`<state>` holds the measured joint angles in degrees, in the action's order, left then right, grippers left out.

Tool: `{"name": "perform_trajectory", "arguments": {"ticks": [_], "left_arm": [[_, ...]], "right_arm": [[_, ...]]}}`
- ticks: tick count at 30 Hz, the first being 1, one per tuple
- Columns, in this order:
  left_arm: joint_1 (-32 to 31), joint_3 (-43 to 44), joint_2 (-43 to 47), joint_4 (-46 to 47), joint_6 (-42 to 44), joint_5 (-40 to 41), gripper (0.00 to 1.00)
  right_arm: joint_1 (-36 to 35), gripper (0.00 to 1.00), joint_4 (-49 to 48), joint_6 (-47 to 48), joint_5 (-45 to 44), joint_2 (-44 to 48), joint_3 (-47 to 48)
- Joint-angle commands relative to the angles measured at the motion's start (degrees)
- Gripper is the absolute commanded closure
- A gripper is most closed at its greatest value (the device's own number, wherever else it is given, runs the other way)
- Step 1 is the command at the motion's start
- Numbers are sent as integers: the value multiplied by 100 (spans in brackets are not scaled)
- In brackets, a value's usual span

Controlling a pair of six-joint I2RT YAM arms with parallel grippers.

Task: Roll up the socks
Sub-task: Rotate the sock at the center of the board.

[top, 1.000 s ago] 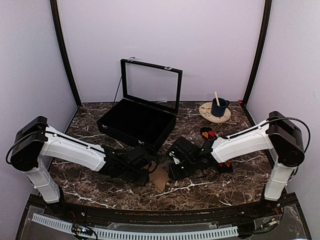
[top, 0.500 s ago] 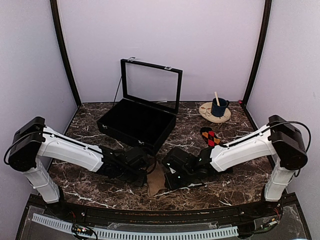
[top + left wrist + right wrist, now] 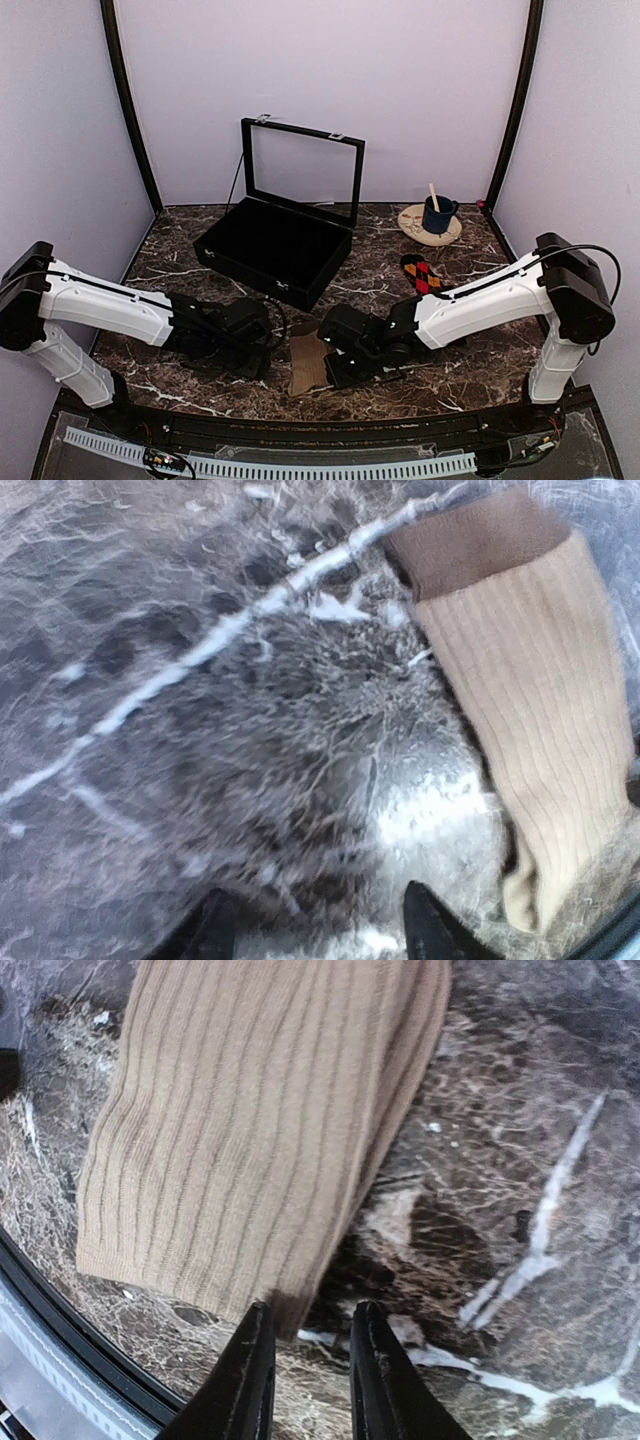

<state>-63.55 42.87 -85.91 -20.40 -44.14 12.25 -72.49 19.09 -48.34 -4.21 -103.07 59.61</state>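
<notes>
A tan ribbed fabric sock (image 3: 307, 362) lies flat on the dark marble table (image 3: 180, 270), lower centre of the top view. Left gripper (image 3: 315, 890) is spread, empty, beside it. Right gripper (image 3: 312, 1310) is narrowly parted at its corner, perhaps pinching it; I cannot tell.

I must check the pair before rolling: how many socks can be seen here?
2. The tan sock lies flat at the front, in the middle. The argyle sock lies farther back on the right, partly hidden behind the right arm. The arms might hide more.
</notes>
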Motion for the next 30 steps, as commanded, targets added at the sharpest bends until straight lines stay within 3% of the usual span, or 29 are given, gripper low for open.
{"name": "perform_trajectory", "arguments": {"ticks": [1, 7, 10, 11, 12, 14, 21, 30], "left_arm": [[0, -141, 918, -552, -127, 302, 34], [0, -215, 1952, -890, -77, 625, 23], [0, -356, 2410, -832, 98, 695, 18], [0, -435, 2559, -772, 162, 663, 6], [0, -501, 2703, -712, 216, 626, 3], [0, -622, 2964, -597, 318, 505, 2], [-13, -771, 3165, -462, 687, 138, 8], [-642, -492, 2464, -217, 1752, 168, 23]], "right_arm": [[-52, 73, 371, 10, -354, 183, 290], [-54, 63, 858, 254, -858, 441, 558], [-47, 40, 1034, 403, -1348, 706, 604], [-54, 32, 1024, 481, -1511, 814, 604], [-53, 22, 997, 541, -1718, 950, 604], [-38, 2, 968, 625, -2119, 1122, 604], [104, 0, 1070, 857, -2980, 1436, 823], [603, 15, 1005, 1337, -2436, 1623, 681]]}}
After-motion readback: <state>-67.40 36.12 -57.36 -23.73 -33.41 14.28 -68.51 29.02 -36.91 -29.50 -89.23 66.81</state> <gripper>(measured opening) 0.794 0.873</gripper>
